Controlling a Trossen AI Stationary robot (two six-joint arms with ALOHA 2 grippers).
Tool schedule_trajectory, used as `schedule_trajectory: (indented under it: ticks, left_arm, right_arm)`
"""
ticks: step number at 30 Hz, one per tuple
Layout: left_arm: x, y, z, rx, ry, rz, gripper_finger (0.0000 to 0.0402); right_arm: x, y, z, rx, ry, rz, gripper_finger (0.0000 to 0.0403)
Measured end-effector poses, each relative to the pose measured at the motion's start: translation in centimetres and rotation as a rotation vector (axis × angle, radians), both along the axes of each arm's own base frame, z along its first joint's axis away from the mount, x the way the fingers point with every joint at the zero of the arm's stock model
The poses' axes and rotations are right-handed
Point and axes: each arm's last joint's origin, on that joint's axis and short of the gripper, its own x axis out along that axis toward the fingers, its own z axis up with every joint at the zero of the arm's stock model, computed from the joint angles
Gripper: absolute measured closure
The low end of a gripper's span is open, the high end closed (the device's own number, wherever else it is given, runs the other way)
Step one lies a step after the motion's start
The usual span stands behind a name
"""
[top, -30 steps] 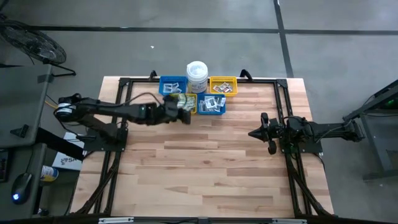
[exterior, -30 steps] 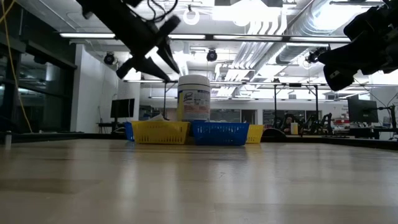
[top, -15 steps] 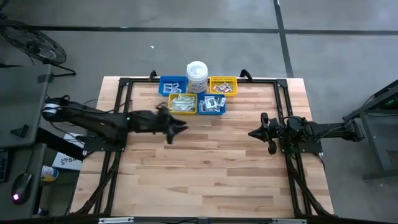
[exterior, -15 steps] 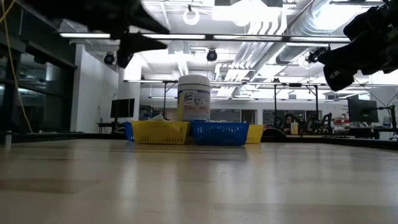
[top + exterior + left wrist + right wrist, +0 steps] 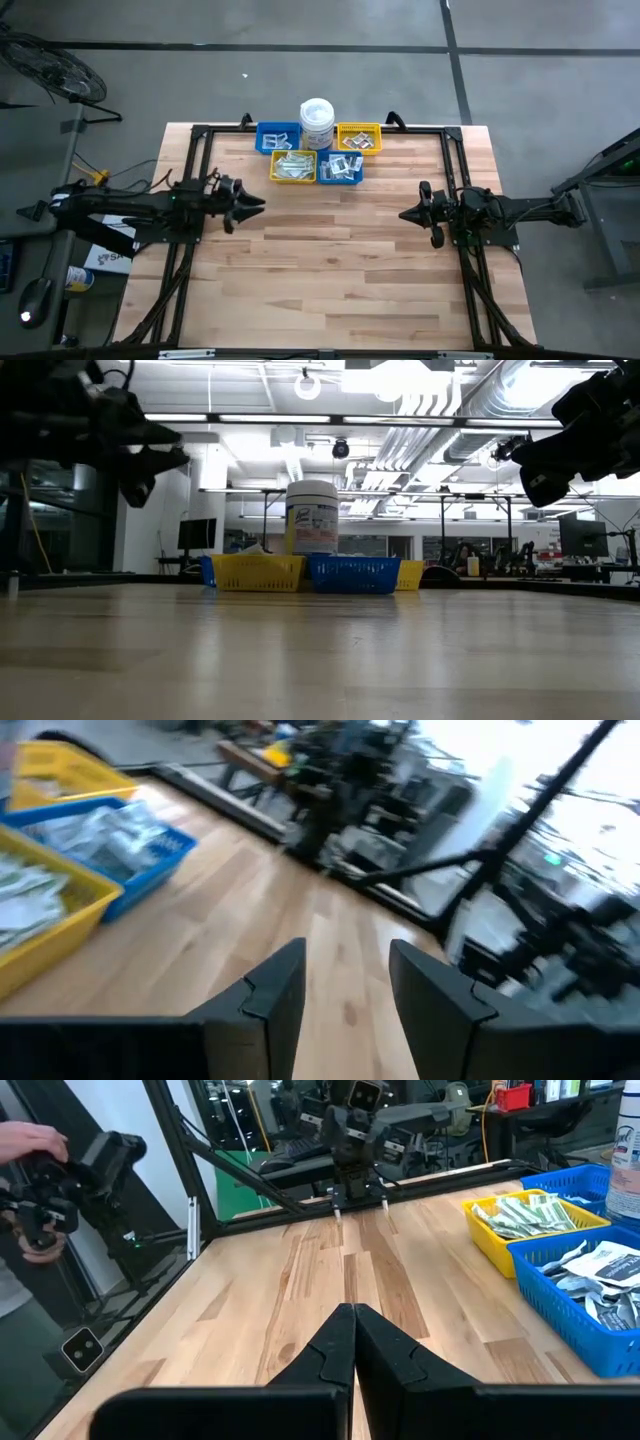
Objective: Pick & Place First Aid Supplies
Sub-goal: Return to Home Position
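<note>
Plainly, left fingers (image 5: 275, 988) stand apart, empty; right fingers (image 5: 328, 1348) touch.

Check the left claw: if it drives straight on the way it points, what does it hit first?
Probably nothing close. The left claw points across bare table, clear of the yellow bin, toward the right claw opposite. Their relative height is unclear.

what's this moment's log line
left gripper open, left side | right gripper shut, right side | green-and-white paper packets in yellow plastic bin
</note>
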Motion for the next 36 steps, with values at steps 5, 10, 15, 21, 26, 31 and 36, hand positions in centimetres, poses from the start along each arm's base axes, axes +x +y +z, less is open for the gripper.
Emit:
schedule_trajectory:
  ticks: [5, 10, 15, 21, 26, 31, 36]
  left_arm:
    - [-0.8, -0.2, -0.3, 0.052, -0.045, -0.057, 0.0254]
    - [-1.3, -0.2, -0.8, 0.123, -0.002, -0.058, 0.0254]
    - [-1.9, 0.0, -1.2, 0.133, 0.046, 0.033, 0.0254]
    - [-2.8, 0.1, -1.4, 0.183, 0.056, 0.079, 0.0254]
    - [-3.2, -0.1, -1.0, 0.225, -0.009, 0.029, 0.0254]
    - [-3.3, -0.1, -0.9, 0.225, -0.022, 0.041, 0.0254]
    - [-3.3, -0.1, -0.9, 0.225, -0.019, 0.042, 0.0254]
  right_arm:
    - [0.0, 0.0, 0.0, 0.000, 0.000, 0.000, 0.0402]
    - [0.0, 0.0, 0.0, 0.000, 0.000, 0.000, 0.0402]
    - [0.0, 0.0, 0.0, 0.000, 0.000, -0.001, 0.0402]
    - [0.0, 0.0, 0.0, 0.000, 0.000, 0.000, 0.0402]
    - [0.0, 0.0, 0.0, 0.000, 0.000, 0.000, 0.0402]
    - [0.0, 0.0, 0.0, 0.000, 0.001, -0.001, 0.0402]
    - [0.0, 0.0, 0.0, 0.000, 0.001, 0.000, 0.0402]
